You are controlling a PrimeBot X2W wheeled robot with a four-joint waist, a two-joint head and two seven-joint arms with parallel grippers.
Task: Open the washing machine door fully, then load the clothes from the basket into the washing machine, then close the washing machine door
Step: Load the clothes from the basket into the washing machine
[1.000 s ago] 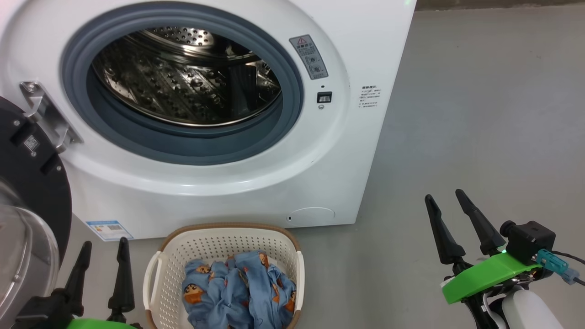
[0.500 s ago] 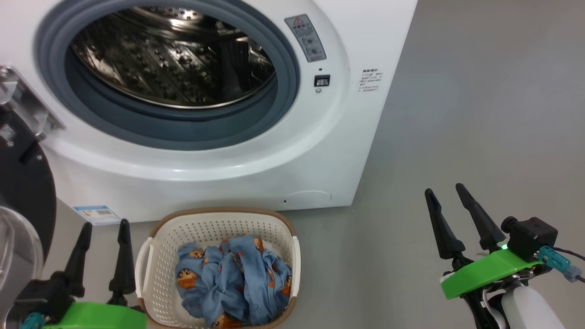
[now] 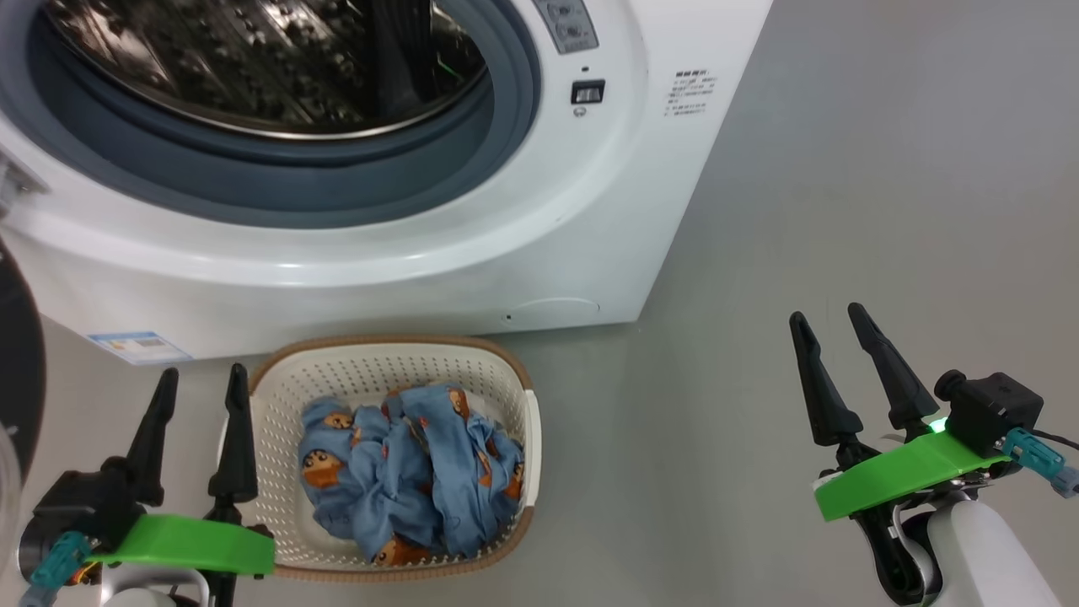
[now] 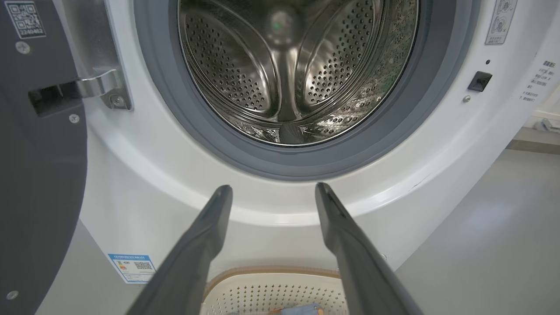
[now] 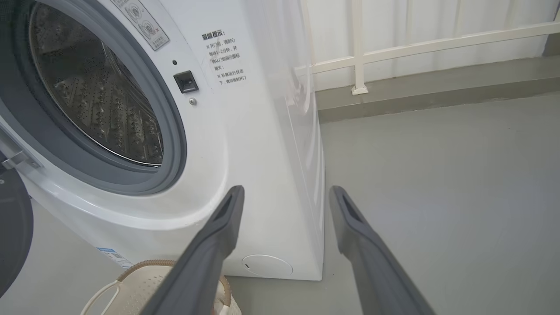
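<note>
your head view dipped; basket [image 3: 371, 347], clothes [image 3: 413, 472] unmoved. washing machine door [image 3: 15, 362] stood open, left hand [image 3: 205, 371] and right hand [image 3: 826, 312] wide, empty: you could start loading.

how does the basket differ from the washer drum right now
The basket is cream plastic with a brown rim; the drum is shiny steel ringed by a grey gasket. The basket sits on the floor holding the blue clothes; the drum, higher up, looks bare inside. Both are perforated.
</note>
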